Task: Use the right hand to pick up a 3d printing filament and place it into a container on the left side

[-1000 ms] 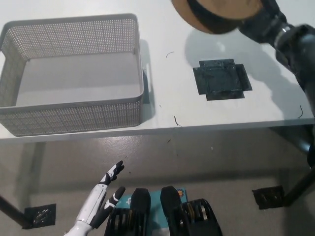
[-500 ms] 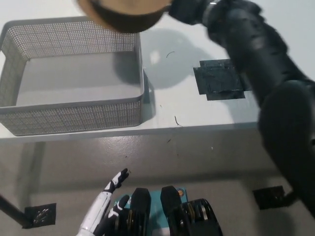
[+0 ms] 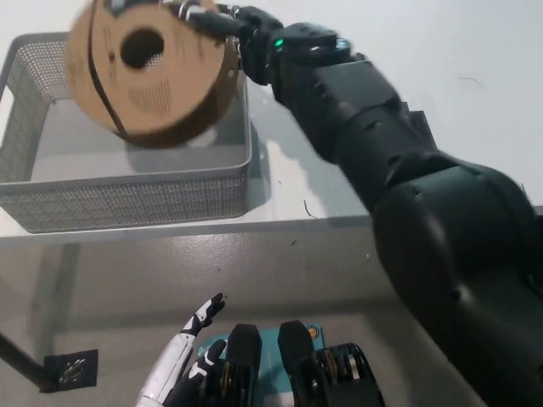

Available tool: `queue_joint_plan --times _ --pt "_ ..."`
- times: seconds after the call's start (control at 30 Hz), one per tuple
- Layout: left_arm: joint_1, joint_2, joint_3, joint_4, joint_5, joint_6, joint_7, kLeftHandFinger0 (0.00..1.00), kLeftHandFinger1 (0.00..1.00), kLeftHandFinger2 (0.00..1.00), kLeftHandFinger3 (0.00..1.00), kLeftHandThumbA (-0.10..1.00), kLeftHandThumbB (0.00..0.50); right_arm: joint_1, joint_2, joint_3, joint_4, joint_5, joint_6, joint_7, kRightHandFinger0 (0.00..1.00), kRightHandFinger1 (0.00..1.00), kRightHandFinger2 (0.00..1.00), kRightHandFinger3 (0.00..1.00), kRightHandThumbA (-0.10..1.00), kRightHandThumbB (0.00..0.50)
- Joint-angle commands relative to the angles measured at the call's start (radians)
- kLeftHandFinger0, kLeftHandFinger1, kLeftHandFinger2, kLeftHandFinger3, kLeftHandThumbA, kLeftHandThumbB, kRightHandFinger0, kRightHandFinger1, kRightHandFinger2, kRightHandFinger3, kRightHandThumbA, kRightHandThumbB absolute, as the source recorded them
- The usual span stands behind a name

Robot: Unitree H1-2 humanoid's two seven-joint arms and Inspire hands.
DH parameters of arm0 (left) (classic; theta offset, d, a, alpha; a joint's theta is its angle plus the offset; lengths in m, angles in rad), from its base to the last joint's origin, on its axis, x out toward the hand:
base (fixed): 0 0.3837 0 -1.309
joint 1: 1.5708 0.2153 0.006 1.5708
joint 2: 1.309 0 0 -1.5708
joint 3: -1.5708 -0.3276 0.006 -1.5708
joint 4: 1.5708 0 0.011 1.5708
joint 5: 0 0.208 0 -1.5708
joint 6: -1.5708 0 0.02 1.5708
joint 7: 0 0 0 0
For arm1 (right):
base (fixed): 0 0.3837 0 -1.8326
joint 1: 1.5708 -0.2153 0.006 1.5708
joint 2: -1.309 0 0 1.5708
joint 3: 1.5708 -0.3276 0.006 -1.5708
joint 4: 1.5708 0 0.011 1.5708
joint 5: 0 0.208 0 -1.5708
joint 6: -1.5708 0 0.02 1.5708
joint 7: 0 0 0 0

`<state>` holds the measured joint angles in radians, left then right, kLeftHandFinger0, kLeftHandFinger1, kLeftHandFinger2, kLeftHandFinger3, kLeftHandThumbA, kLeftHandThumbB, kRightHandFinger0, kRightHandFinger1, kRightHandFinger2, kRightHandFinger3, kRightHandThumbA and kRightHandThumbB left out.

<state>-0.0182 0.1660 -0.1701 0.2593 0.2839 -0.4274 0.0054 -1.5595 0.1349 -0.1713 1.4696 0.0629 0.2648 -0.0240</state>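
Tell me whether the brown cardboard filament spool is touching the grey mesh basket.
Cannot tell. In the head view the filament spool, gripped by the black right hand, overlaps the mesh basket, but its height above the basket is unclear.

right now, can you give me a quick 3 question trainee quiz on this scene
1. True or false: the round brown cardboard filament spool is resting on the white table.
2. Which hand holds the spool? A) white left hand B) black right hand C) neither
3. Fill in: the spool is held over the grey mesh ____.

Key
1. False: the black right hand holds it up over the grey mesh basket.
2. B. The white left hand hangs low at the lower left, open, below the table edge.
3. basket
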Motion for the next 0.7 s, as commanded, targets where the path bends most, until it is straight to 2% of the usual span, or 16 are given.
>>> queue_joint_plan --times 0.0,0.03,0.07,0.1,0.13,0.23,0.3,0.43,0.47,0.53,0.57,0.63,0.67 --pt "-0.012 -0.001 -0.005 -0.03 0.006 -0.039 -0.001 1.0 1.0 1.0 1.0 1.0 0.265 -0.108 0.017 0.127 -0.044 -0.114 -0.116 -0.029 1.0 1.0 1.0 1.0 0.24 0.288" --pt "-0.017 0.001 -0.006 -0.03 0.006 -0.037 -0.003 1.0 1.0 1.0 1.0 1.0 0.266 -0.103 0.018 0.183 -0.042 -0.137 -0.113 -0.01 1.0 1.0 1.0 1.0 0.35 0.321" --pt "-0.019 0.001 -0.006 -0.031 0.007 -0.036 -0.004 1.0 1.0 1.0 1.0 1.0 0.267 -0.104 0.019 0.208 -0.041 -0.153 -0.105 0.007 1.0 1.0 1.0 1.0 0.48 0.33" --pt "-0.022 0.001 -0.007 -0.031 0.006 -0.037 -0.006 1.0 1.0 1.0 1.0 1.0 0.267 -0.101 0.022 0.219 -0.041 -0.141 -0.102 0.039 1.0 1.0 1.0 1.0 0.43 0.312" --pt "-0.023 0.001 -0.007 -0.031 0.006 -0.037 -0.006 1.0 1.0 1.0 1.0 1.0 0.269 -0.098 0.022 0.224 -0.04 -0.133 -0.104 0.049 1.0 1.0 1.0 1.0 0.43 0.316" --pt "-0.033 0.003 -0.009 -0.028 0.006 -0.036 -0.01 1.0 1.0 1.0 1.0 1.0 0.274 -0.09 0.025 0.257 -0.038 -0.13 -0.11 0.086 1.0 1.0 1.0 1.0 0.51 0.368" --pt "-0.038 0.003 -0.01 -0.033 0.003 -0.026 -0.017 1.0 1.0 1.0 1.0 1.0 0.273 -0.092 0.025 0.271 -0.038 -0.131 -0.105 0.097 1.0 1.0 1.0 1.0 0.54 0.38" --pt "-0.043 0.003 -0.011 -0.035 0.0 -0.017 -0.023 1.0 1.0 1.0 1.0 1.0 0.268 -0.095 0.017 0.268 -0.041 -0.116 -0.132 0.124 1.0 1.0 1.0 1.0 0.62 0.349" --pt "-0.044 0.003 -0.011 -0.034 0.001 -0.016 -0.023 1.0 1.0 1.0 1.0 1.0 0.273 -0.109 0.007 0.283 -0.041 -0.132 -0.122 0.128 1.0 1.0 1.0 1.0 0.77 0.38" --pt "-0.05 0.001 -0.011 -0.03 0.002 -0.014 -0.025 1.0 1.0 1.0 1.0 1.0 0.276 -0.13 -0.013 0.295 -0.044 -0.144 -0.124 0.13 1.0 1.0 1.0 1.0 0.82 0.376" --pt "-0.048 0.002 -0.012 -0.032 0.001 -0.013 -0.028 1.0 1.0 1.0 1.0 1.0 0.278 -0.141 -0.028 0.307 -0.047 -0.155 -0.13 0.136 1.0 1.0 1.0 1.0 0.87 0.348" --pt "-0.047 0.003 -0.012 -0.031 0.0 -0.02 -0.029 1.0 1.0 1.0 1.0 1.0 0.262 -0.174 -0.078 0.326 -0.056 -0.169 -0.137 0.157 1.0 1.0 1.0 1.0 0.9 0.35" --pt "-0.046 0.003 -0.012 -0.029 0.002 -0.023 -0.027 1.0 1.0 1.0 1.0 1.0 0.258 -0.182 -0.097 0.341 -0.06 -0.181 -0.149 0.169 1.0 1.0 1.0 1.0 0.93 0.32"
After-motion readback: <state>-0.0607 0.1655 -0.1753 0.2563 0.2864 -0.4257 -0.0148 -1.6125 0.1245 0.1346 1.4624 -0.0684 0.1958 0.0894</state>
